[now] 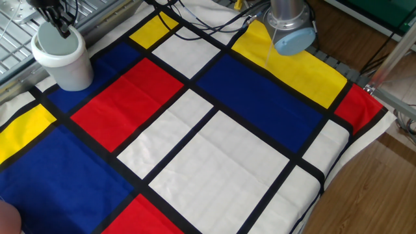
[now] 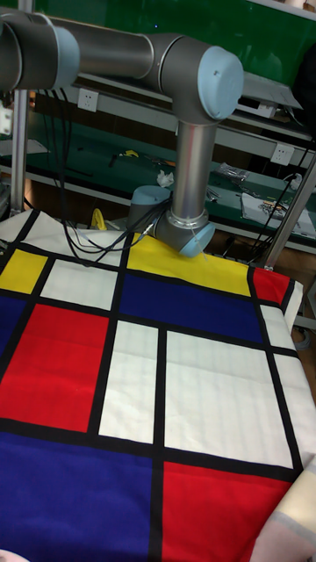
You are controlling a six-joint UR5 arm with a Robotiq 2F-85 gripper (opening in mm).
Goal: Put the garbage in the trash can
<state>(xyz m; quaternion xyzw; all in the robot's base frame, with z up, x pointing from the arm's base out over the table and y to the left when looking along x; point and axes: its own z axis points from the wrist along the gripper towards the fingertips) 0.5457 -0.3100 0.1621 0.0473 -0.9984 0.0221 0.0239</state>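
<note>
The trash can (image 1: 67, 65), a white cylindrical cup, stands at the far left back of the checkered cloth in the fixed view. My gripper (image 1: 63, 28) hangs just over its rim at the back, dark fingertips pointing down into the opening. The fingers stand slightly apart with nothing visible between them; the upper gripper is cut off by the frame edge. The garbage is hidden; I cannot see inside the cup. The tall fixed view shows neither the cup nor the gripper, only the arm's grey links (image 2: 189, 140).
A cloth of red, blue, yellow and white blocks (image 1: 214, 149) covers the table. The arm's base joint with a blue cap (image 1: 290, 36) stands at the back, with black cables (image 1: 208, 25) beside it. The cloth's right edge (image 1: 338, 175) drops to a wooden floor.
</note>
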